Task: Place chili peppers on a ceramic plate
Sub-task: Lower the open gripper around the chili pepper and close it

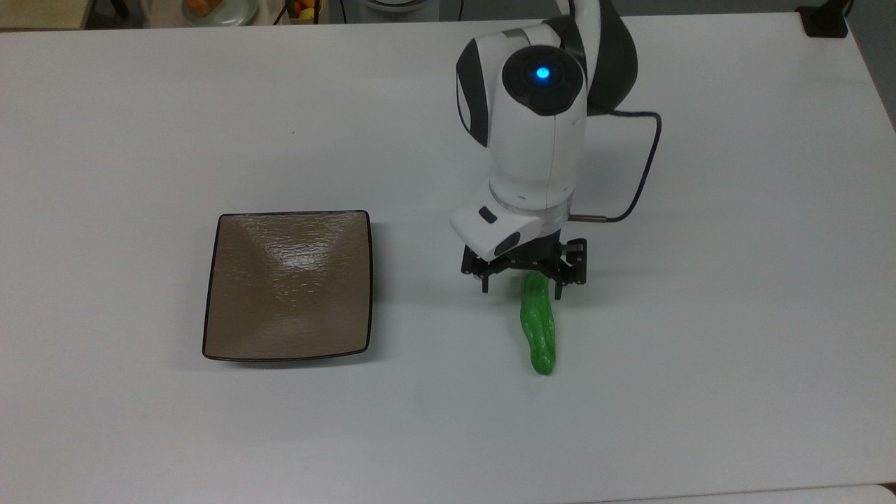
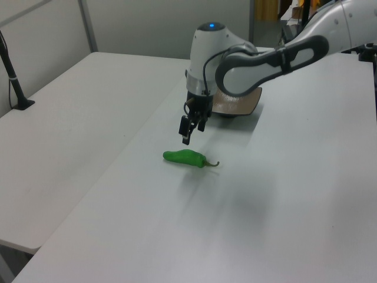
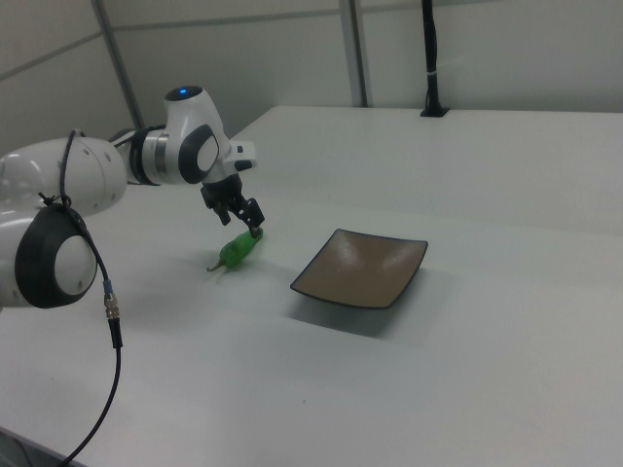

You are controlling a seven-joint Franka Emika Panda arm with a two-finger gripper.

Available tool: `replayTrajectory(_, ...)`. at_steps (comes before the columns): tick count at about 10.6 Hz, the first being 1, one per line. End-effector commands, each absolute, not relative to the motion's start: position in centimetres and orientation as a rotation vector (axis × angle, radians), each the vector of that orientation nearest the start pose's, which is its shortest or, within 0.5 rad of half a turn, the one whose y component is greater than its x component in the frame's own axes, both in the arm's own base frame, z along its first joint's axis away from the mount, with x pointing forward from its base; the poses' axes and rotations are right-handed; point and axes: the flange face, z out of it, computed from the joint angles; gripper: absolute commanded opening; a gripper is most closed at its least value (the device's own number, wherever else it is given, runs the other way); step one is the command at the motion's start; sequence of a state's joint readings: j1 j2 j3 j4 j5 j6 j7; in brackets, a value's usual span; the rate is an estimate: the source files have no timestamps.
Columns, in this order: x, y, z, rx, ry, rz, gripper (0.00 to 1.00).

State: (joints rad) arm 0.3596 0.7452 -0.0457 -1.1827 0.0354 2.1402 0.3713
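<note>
Chili pepper (image 1: 538, 329) lies flat on the white table (image 1: 735, 280), well apart from the ceramic plate (image 1: 288, 285) on the top view's left, so I hang my pincer (image 1: 521, 285) spread wide over its stem end, not yet gripping.

- Top view looked straight down on the white table (image 1: 140, 105), fairly close, its edges running out of frame.
- Left view sat high and off one table end, looking obliquely along it toward the plate (image 2: 238, 103).
- Right view faced back from the opposite side, plate (image 3: 360, 268) nearer.
- All three shared plate, pepper (image 1: 537, 329) and gripper (image 1: 521, 281).
</note>
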Motion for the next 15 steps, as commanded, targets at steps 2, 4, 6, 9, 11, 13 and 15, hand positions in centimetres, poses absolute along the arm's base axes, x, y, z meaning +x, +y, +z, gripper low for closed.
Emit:
replayTrajectory(2, 73.4, 26.8, 34.1, -3.042, 0.069, -0.362, 1.0)
replayTrajectory(4, 73.1, 27.6, 32.7, -3.049, 0.034, -0.375, 1.0)
replayTrajectory(6, 73.0, 28.3, 31.8, -3.059, -0.003, -0.386, 1.0)
replayTrajectory(9, 72.9, 28.2, 30.9, -3.067, -0.012, -0.381, 0.95)
replayTrajectory(11, 72.9, 28.2, 30.8, -3.068, -0.016, -0.379, 0.65)
replayTrajectory(13, 72.9, 28.2, 30.8, -3.069, -0.021, -0.379, 0.32)
replayTrajectory(15, 72.8, 28.2, 30.8, -3.07, -0.027, -0.372, 0.13)
